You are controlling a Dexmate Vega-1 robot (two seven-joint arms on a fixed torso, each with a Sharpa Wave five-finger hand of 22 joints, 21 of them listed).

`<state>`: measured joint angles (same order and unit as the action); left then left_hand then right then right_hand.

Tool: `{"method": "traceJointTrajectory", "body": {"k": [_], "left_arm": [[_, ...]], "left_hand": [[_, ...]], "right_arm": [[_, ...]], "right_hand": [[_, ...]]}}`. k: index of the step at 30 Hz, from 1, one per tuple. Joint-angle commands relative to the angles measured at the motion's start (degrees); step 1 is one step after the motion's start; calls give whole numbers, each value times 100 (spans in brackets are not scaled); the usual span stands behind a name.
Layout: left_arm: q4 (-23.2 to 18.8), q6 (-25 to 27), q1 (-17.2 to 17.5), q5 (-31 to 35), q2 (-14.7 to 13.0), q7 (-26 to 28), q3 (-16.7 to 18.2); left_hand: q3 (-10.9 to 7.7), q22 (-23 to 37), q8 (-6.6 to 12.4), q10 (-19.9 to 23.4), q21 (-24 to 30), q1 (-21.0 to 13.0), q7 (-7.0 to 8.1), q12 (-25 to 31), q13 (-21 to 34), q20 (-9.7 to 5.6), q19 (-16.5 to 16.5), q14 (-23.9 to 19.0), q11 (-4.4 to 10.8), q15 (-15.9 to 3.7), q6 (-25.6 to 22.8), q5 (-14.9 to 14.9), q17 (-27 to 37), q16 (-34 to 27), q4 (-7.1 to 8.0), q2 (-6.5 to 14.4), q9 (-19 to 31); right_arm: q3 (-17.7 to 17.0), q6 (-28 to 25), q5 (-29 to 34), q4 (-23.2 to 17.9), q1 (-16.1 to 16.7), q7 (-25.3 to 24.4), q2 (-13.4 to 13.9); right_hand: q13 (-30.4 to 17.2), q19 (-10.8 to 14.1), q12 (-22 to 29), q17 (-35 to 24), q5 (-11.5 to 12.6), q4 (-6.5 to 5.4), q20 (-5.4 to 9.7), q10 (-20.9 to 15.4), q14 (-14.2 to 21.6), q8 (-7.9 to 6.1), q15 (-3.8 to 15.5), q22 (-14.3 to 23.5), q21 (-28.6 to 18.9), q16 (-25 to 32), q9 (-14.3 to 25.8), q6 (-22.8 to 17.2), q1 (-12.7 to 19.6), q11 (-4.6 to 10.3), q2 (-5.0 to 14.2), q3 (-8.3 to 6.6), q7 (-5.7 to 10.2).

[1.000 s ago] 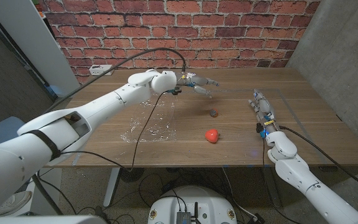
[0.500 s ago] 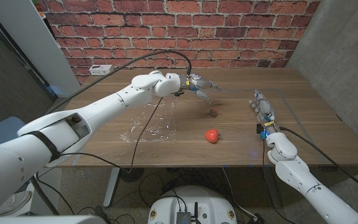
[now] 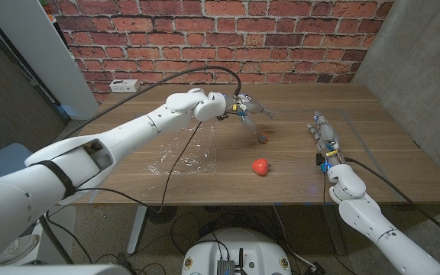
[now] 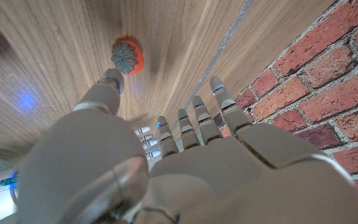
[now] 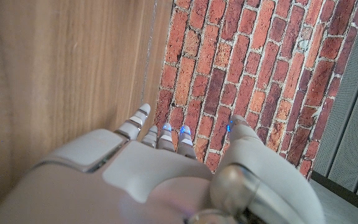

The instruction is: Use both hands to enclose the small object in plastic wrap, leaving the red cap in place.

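Head view: the left hand [image 3: 249, 108], fingers apart and empty, is now carried closer over the small object [image 3: 263, 138] (plastic wrap [image 3: 186, 153] untouched), so a pickup seems near.

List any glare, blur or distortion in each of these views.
Head view: sharp, evenly lit; the plastic wrap shows mainly as pale glints on the table. Left wrist view: wide-angle stretch makes the left hand loom soft and large; the small object is fairly crisp; a bluish glare spot lies on the wood. Right wrist view: the right hand is soft up close, the bricks sharp.
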<state>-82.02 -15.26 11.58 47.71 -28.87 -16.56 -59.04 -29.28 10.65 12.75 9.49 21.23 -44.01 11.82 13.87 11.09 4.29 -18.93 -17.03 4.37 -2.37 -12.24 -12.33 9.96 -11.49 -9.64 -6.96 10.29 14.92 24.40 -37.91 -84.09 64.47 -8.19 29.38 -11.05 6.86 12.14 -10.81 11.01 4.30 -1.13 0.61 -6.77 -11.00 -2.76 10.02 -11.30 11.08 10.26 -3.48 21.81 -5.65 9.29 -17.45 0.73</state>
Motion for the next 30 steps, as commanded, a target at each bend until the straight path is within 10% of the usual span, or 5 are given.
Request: {"method": "traceJointTrajectory", "body": {"k": [1,30], "left_arm": [[148,-173,-55,150,124,-6,-120],[685,-492,-254,66,381,-188,-395]], "left_hand": [[83,6,-9,185,-36,-161,-44,31,31,6,-18,-169,19,-409,-102,-74,22,-58,17,36,26],[244,25,-35,351,-77,-806,-73,-19,55,49,-131,-203,-43,-334,-526,-121,55,-24,77,467,47]], "right_arm": [[-29,16,0,-67,77,-47,13],[-50,19,7,-137,188,-99,8]], "right_hand": [[-20,21,-23,-21,-2,-42,-22,5,1,-5,-21,5,-10,39,19,-67,-24,-46,10,-16,-9],[-21,17,-28,-21,-2,-55,-29,-1,-1,4,-22,5,-9,36,20,-75,-53,-52,7,-16,-7]]}}
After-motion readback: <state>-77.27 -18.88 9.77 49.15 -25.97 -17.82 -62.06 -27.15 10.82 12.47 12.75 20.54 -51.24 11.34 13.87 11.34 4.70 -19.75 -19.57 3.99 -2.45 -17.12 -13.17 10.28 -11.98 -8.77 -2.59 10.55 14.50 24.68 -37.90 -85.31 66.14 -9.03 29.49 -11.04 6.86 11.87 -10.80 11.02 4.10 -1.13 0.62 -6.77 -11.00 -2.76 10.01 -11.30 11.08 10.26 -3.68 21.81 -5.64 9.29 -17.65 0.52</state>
